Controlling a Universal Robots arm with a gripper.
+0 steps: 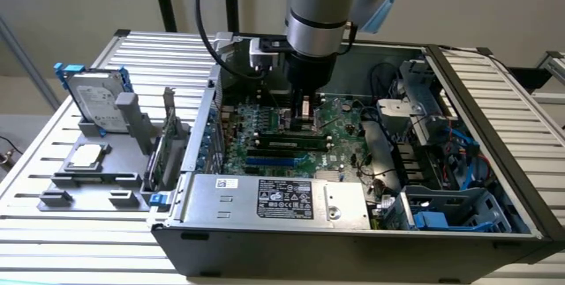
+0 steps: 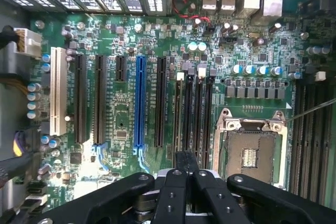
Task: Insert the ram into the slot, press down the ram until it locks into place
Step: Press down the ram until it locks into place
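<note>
My gripper (image 1: 305,125) hangs low inside the open computer case, just above the motherboard (image 1: 340,116). In the wrist view its black fingers (image 2: 178,174) are pressed together with nothing visible between them, so the gripper (image 2: 186,162) is shut. They cover one end of several parallel black memory slots (image 2: 198,114). In the exterior view those slots (image 1: 305,139) lie just in front of the gripper, and a thin green ram stick (image 1: 290,145) appears to sit along one of them. Whether it is fully seated I cannot tell.
A blue slot (image 2: 139,103) and black expansion slots (image 2: 98,98) lie beside the memory slots, with the silver processor socket (image 2: 247,148) on their other side. The power supply (image 1: 278,199) and drive cage (image 1: 459,209) crowd the case. A grey fixture (image 1: 88,179) holds a hard drive (image 1: 95,103).
</note>
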